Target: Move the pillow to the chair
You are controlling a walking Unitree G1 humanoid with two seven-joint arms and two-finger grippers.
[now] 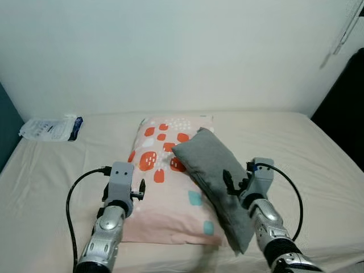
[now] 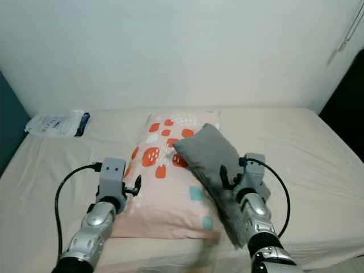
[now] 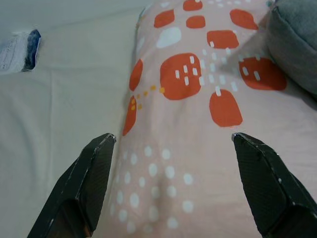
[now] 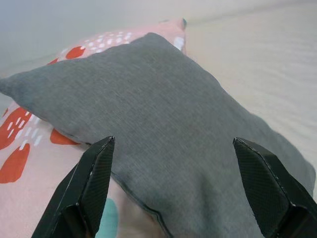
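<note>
A grey pillow (image 1: 211, 177) lies tilted on the bed, its left part resting on a larger pink pillow (image 1: 165, 187) with orange and teal patches. My right gripper (image 1: 232, 183) hovers over the grey pillow's near half, open, its fingers (image 4: 89, 191) spread wide above the grey fabric (image 4: 163, 129). My left gripper (image 1: 139, 190) is over the pink pillow's left edge, also open, with the orange-patched cover (image 3: 188, 114) between its fingertips (image 3: 94, 168). Neither gripper holds anything.
The bed's beige sheet (image 1: 51, 170) stretches to both sides. A white and blue plastic packet (image 1: 50, 127) lies at the far left by the pale wall. A dark shape (image 1: 347, 108) stands beyond the bed's right edge.
</note>
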